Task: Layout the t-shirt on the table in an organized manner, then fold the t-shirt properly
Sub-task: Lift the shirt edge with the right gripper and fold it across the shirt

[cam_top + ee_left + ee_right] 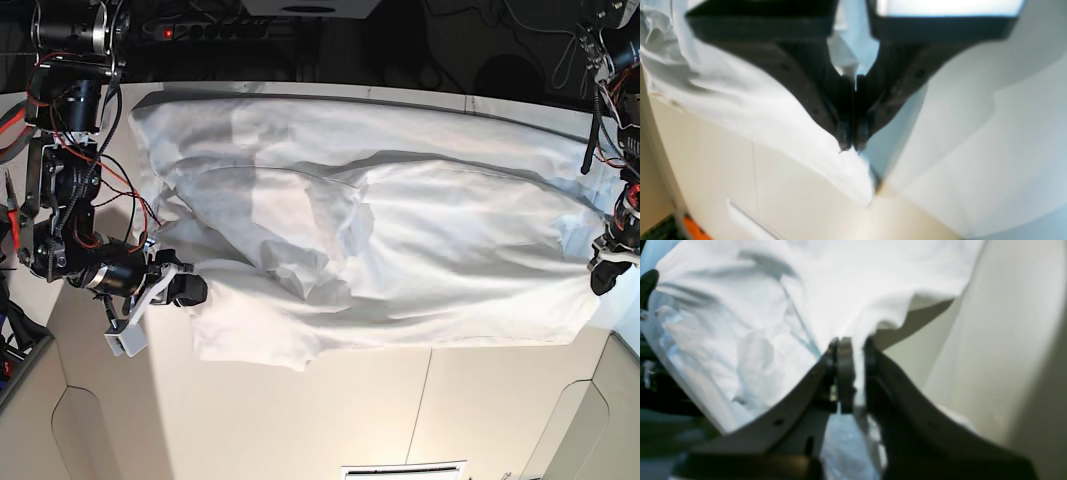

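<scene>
The white t-shirt (400, 250) lies wrinkled and spread wide across the white table (330, 420), lifted at both side edges. In the base view my left gripper (603, 277) is shut on the shirt's right edge. In the left wrist view my left gripper (851, 146) pinches a fold of the t-shirt (740, 96) above the table (800, 206). My right gripper (190, 290) is shut on the shirt's left edge. In the right wrist view my right gripper (853, 341) holds the t-shirt (857, 290) between its fingers.
Thin dark seam lines (425, 390) cross the table's front part. A white slotted plate (405, 468) sits at the front edge. Dark equipment and cables (230, 30) run behind the table's far edge. An orange object (693, 230) lies below the table edge.
</scene>
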